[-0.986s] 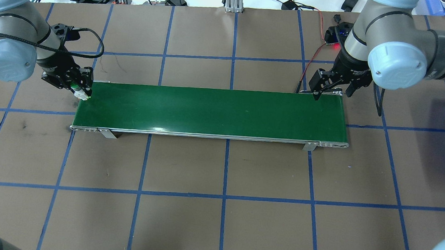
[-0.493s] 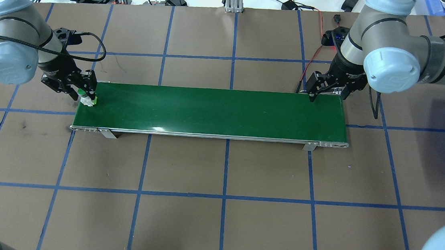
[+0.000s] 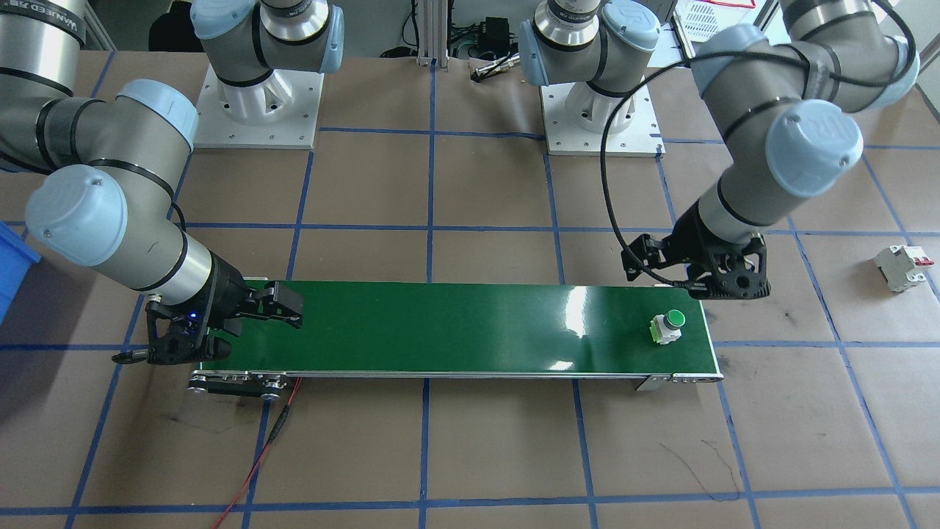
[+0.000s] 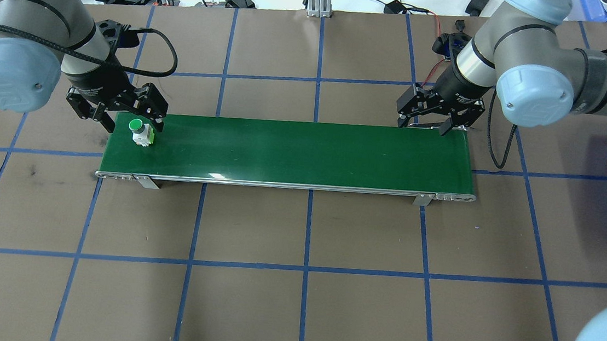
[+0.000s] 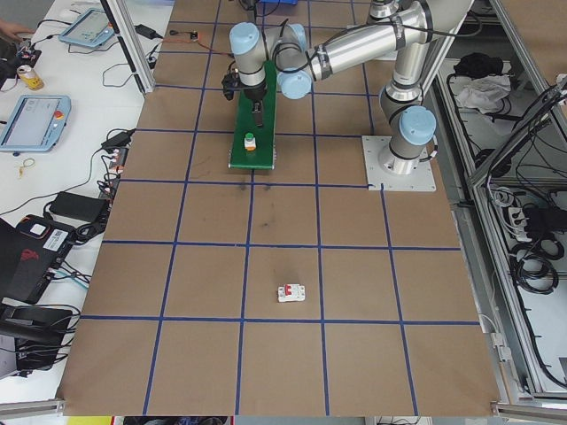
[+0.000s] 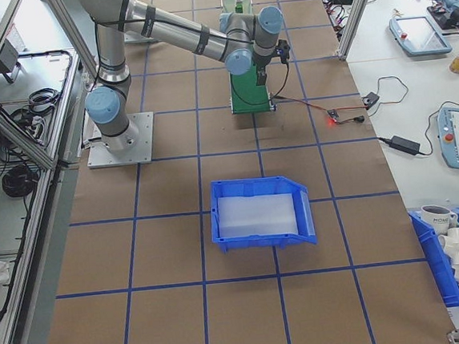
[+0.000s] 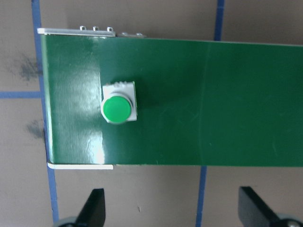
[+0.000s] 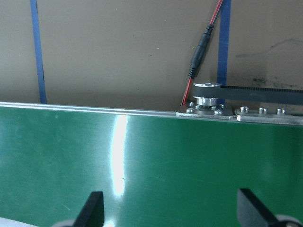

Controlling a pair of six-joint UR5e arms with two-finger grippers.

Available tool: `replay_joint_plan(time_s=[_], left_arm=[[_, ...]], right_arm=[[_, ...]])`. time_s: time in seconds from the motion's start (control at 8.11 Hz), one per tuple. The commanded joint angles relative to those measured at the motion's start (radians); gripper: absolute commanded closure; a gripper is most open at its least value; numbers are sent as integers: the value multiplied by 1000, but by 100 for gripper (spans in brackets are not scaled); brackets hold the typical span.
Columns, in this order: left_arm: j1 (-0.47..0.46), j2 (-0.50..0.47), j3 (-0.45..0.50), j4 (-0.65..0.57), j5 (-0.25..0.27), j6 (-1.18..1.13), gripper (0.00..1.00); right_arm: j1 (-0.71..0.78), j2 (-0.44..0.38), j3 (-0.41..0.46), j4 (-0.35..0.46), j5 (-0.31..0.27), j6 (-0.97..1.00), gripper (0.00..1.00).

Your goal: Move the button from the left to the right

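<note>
The button (image 4: 138,129) stands upright on the green conveyor belt (image 4: 294,150), near the belt's left end, its round green cap up and its white body and light green base resting on the belt surface. In the left wrist view the button (image 7: 118,105) sits clear of both black fingertips (image 7: 94,205), which show at the bottom edge of the frame, spread wide with nothing between them.

The left gripper (image 4: 131,117) hovers over the left end of the belt, a little above and behind the button, its jaws wide apart and empty. In the front-facing view the same gripper (image 3: 723,283) hangs above the belt end, with the button (image 3: 667,326) apart from it on the belt.

The right gripper (image 4: 427,121) hangs over the far edge of the belt close to its right end, jaws also spread wide and holding nothing; its wrist view shows bare green belt (image 8: 151,161) between the fingertips, plus the belt's drive pulley (image 8: 207,93) and a red-and-black cable (image 8: 201,52) on the brown table (image 8: 118,52).

A white circuit breaker (image 3: 902,266) with a red lever lies on the table well apart from the conveyor, further to the left. A blue bin (image 6: 261,211) sits on the table well to the right of the belt.
</note>
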Motion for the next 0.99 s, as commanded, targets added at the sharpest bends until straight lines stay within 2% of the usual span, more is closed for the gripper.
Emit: replay_joint_plan(time_s=[0.0, 0.12, 0.37, 0.49, 0.86], left_arm=[[-65, 130, 3, -101, -4, -51, 0], [-69, 141, 27, -99, -4, -51, 0], [-71, 161, 125, -271, 23, -51, 0], [-66, 149, 144, -272, 5, -50, 0], [-63, 130, 144, -267, 35, -30, 0]], right_arm=[[0, 0, 2, 1, 25, 36, 0], [0, 0, 2, 1, 20, 36, 0], [0, -3, 2, 4, 16, 35, 0], [0, -8, 2, 5, 16, 35, 0], [0, -8, 2, 13, 17, 30, 0]])
